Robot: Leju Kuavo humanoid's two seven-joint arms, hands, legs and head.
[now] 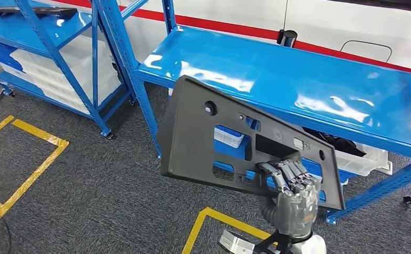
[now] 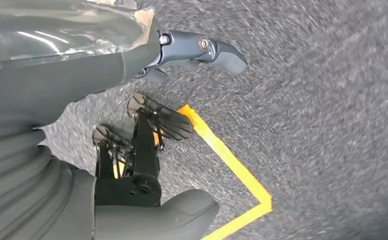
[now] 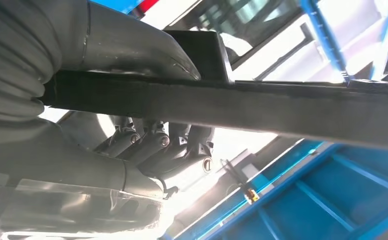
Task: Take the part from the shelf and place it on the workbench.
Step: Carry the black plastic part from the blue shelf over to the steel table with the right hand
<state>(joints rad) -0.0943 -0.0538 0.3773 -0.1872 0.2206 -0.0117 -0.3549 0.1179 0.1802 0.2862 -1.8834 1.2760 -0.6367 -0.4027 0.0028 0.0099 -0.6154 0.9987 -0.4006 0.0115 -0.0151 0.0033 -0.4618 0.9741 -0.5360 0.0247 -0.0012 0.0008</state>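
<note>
Fingers (image 1: 290, 174) of the right hand (image 1: 293, 198) are curled over the lower edge of the part (image 1: 213, 137), near its right end, thumb behind it, so that's a firm clamp on the panel. In the right wrist view the fingers (image 3: 157, 147) sit under the part's edge (image 3: 261, 107) with the thumb pressing from the other side. The part is a flat dark panel with cut-outs, held up in the air, face toward the camera, long axis running from upper left down to lower right, most of it reaching left of the grip. Just beyond it lies the workbench (image 1: 309, 79), its blue top bare and glossy. So the drop spot is forward and up from the fingers. The left hand (image 2: 201, 50) hangs over the floor, fingers loosely apart, holding nothing. The shelf (image 1: 49, 32) stands off to the left.
</note>
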